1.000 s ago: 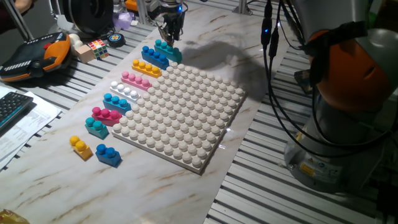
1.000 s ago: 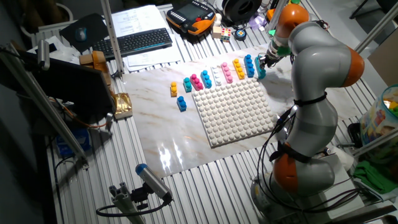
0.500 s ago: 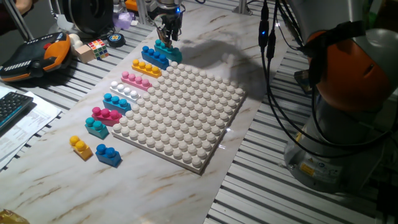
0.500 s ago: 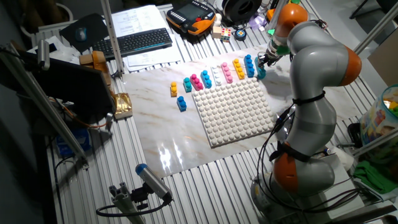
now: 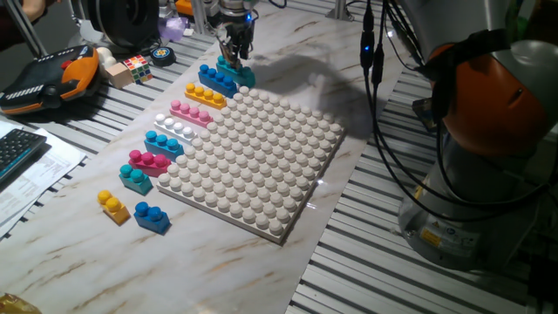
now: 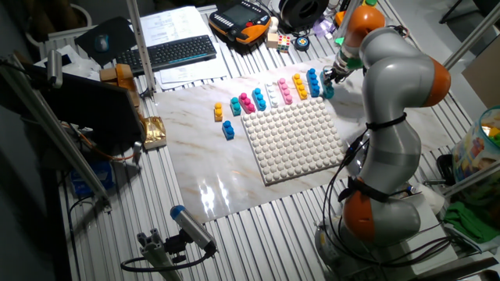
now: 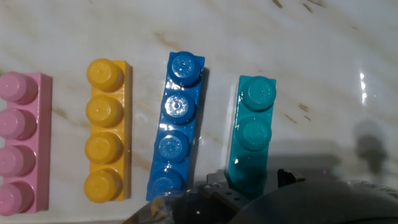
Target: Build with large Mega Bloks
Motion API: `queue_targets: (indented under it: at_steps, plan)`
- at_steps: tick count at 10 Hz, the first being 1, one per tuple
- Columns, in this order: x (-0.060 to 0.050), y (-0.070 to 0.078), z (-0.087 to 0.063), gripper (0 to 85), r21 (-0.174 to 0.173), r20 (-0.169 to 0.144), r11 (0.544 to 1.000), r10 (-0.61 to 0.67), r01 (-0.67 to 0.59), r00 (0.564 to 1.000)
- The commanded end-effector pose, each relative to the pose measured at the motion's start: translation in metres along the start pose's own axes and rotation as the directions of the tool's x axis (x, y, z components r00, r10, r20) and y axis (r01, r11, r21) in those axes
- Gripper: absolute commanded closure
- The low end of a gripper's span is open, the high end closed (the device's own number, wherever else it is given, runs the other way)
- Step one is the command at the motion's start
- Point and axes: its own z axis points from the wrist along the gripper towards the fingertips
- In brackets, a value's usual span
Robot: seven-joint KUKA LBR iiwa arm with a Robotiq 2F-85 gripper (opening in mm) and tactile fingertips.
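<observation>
My gripper [image 5: 234, 59] is low over the far end of the row of Mega Bloks, left of the white studded baseplate [image 5: 261, 166]. In the hand view my gripper [image 7: 249, 182] straddles the near end of a teal brick [image 7: 252, 138], one finger [image 7: 212, 184] on each side with thin gaps showing. It looks open. The teal brick [image 5: 241, 73] rests on the marble board. Beside it lie a blue four-stud brick [image 7: 175, 127], a yellow one [image 7: 107, 130] and a pink one [image 7: 22, 143]. The gripper also shows in the other fixed view [image 6: 329, 76].
Further down the row lie a white brick [image 5: 174, 128], a blue one [image 5: 164, 143], a magenta one [image 5: 149, 162], a small teal one [image 5: 135, 178], a small yellow one [image 5: 112, 207] and a small blue one [image 5: 152, 217]. A puzzle cube [image 5: 135, 67] and a teach pendant [image 5: 44, 78] sit at the left.
My gripper has hardly moved and is still over the teal brick. The bricks have not moved.
</observation>
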Motion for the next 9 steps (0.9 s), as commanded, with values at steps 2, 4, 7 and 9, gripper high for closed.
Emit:
queue_targets:
  at_steps: [2,4,7,9]
  plan:
    - [-0.0022,-0.0012,0.0040,37.0,-0.004,0.002,1.000,-0.005,0.005,1.000]
    - [-0.0032,-0.0009,0.0062,37.0,-0.004,0.002,1.000,-0.006,0.006,1.000]
    - [-0.0043,-0.0011,0.0106,37.0,-0.012,0.001,1.000,-0.009,0.009,1.000]
    - [-0.0046,-0.0010,0.0120,37.7,-0.012,0.001,1.000,-0.010,0.010,1.000]
